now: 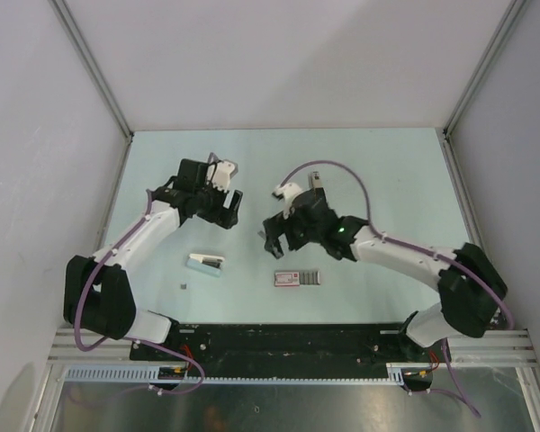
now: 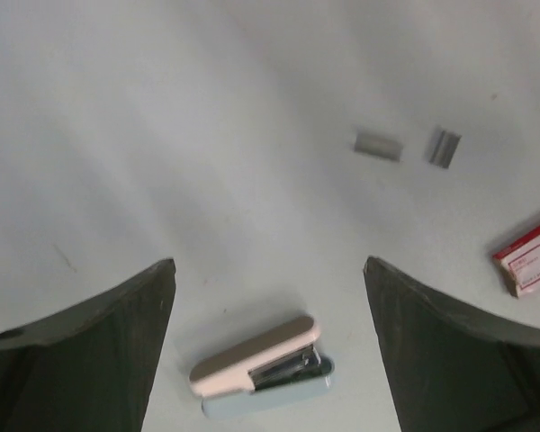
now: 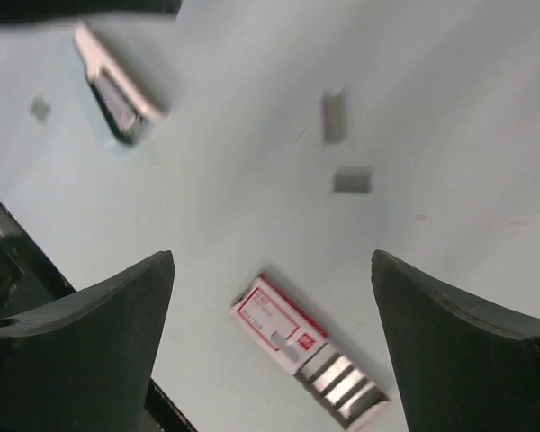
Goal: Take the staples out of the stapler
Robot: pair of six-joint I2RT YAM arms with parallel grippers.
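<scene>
The stapler lies on its side on the table, with a beige top, a pale blue base and metal showing in its mouth. It sits low between the fingers of my open left gripper, which hovers above it and holds nothing. From above, the stapler is near the left arm. Two short grey strips of staples lie loose on the table further out, and they also show as staples in the right wrist view. My right gripper is open and empty above the staple box.
The red-and-white staple box lies half slid open with staple rows showing, near the front middle. A tiny grey bit lies left of it. A black rail runs along the near edge, and grey walls enclose the table.
</scene>
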